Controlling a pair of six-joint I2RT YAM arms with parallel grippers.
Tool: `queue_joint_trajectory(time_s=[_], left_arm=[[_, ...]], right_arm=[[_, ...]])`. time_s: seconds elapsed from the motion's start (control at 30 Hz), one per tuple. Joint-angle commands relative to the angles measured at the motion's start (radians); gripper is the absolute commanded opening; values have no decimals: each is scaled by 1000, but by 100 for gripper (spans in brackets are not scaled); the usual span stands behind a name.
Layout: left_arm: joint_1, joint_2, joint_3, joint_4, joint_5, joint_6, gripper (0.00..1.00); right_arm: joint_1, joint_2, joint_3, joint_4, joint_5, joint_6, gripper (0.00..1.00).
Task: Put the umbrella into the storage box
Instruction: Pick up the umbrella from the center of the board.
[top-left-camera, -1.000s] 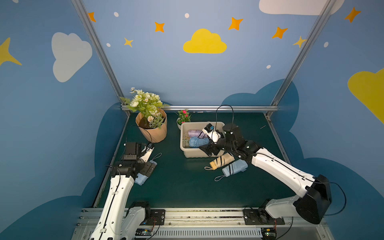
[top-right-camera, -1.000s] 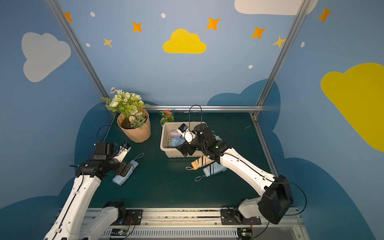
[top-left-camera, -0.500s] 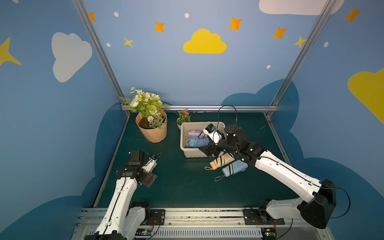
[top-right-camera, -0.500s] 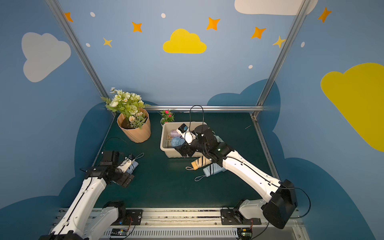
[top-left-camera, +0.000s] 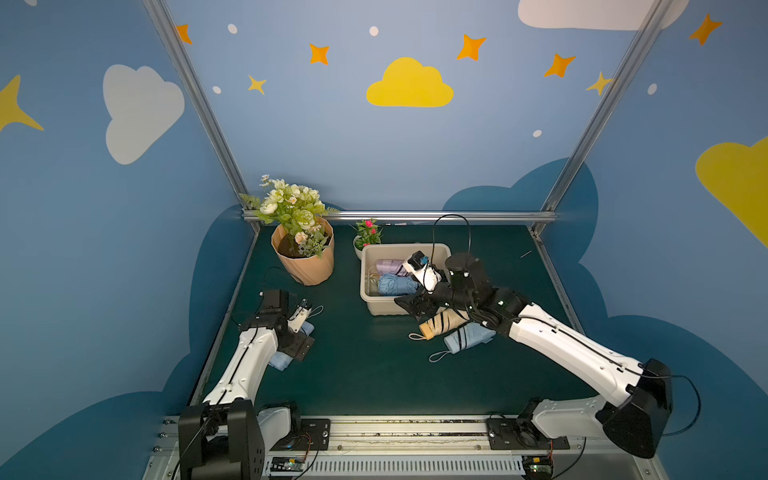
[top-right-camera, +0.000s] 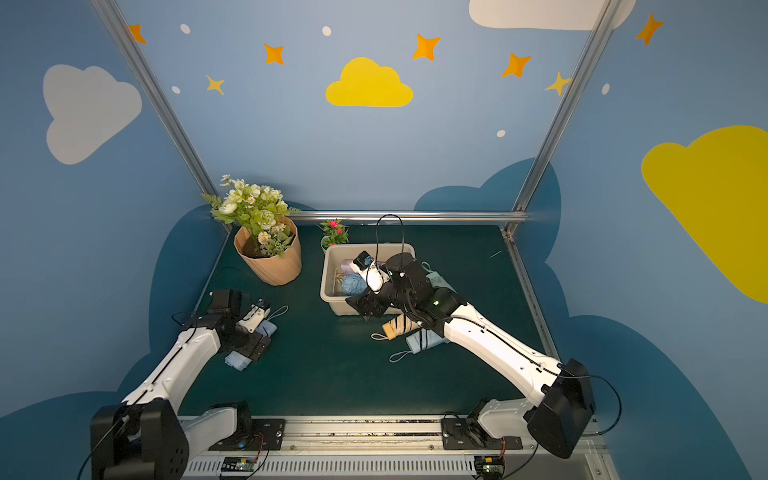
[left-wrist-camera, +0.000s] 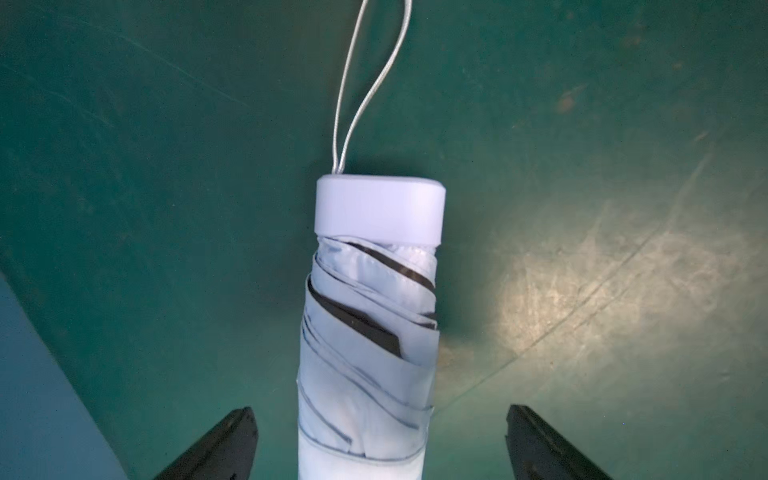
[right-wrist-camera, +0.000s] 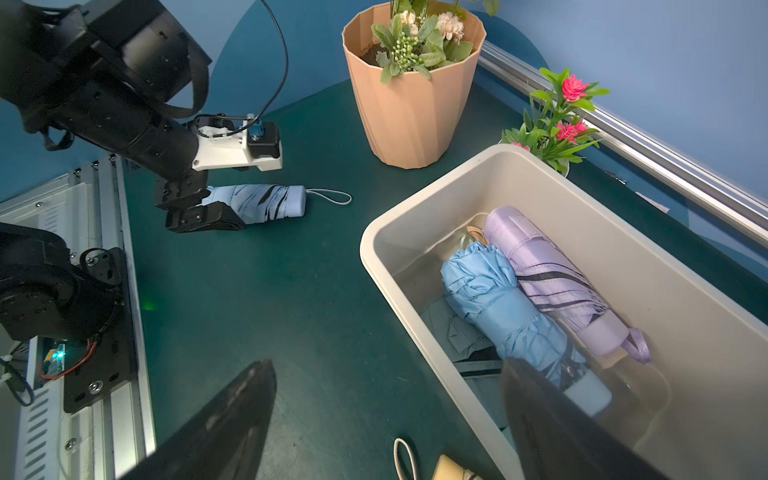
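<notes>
Far left: left gripper (left-wrist-camera: 380, 415) has its jaws spread on either side of a pale blue folded umbrella (left-wrist-camera: 370, 332) lying flat on the green mat. Neither jaw is touching it in the wrist view, so it isn't gripped yet. Its wrist cord points away from the arm. Next along are the ribbed tan flower pot (top-left-camera: 307, 266) and a small pink-flowered plant (top-left-camera: 368, 235), neither involved. Storage box (top-left-camera: 382, 307) sits mid-table and already holds a lilac umbrella (right-wrist-camera: 548, 274) and a blue umbrella (right-wrist-camera: 494, 307) side by side, so I'd call it partly done. Right gripper (right-wrist-camera: 388, 368) is spread wide and empty, hanging at the box's near wall with one jaw over the mat and one over the inside. Just in front of the box, by its near right corner, a beige umbrella (top-left-camera: 442, 323) and a light blue umbrella (top-left-camera: 467, 337) lie on the mat touching each other. At least three are left to load, and the left one looks next. Hard to see: the left arm covers most of its umbrella in both top views, and the right arm hides the far ends of the beige and light blue pair and part of the box. Something grey lies under the boxed umbrellas, can't tell what.
</notes>
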Motion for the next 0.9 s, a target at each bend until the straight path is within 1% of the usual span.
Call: queue_joint_trajectory(time_s=[0.0, 0.1, 0.2, 0.4, 0.47, 0.6, 0.73, 0.87], left_arm=[[10, 63, 46, -3, 57, -56, 98], [13, 71, 25, 19, 42, -59, 98], [37, 84, 5, 50, 20, -65, 98], [67, 143, 13, 88, -23, -68, 100], [71, 161, 12, 95, -13, -69, 100], [67, 162, -21, 114, 55, -76, 98], [66, 157, -49, 144, 77, -73, 96], [55, 198, -39, 146, 92, -91, 92]], right_arm=[[5, 13, 36, -1, -17, -8, 91], [5, 22, 55, -18, -24, -18, 90], [2, 31, 68, -15, -27, -28, 91], [-3, 73, 126, -20, -45, -44, 91], [-4, 85, 138, -18, -55, -46, 91], [-3, 94, 134, -3, -61, -39, 91], [-4, 90, 116, 22, -62, -18, 91], [-4, 80, 94, 46, -59, -4, 91]])
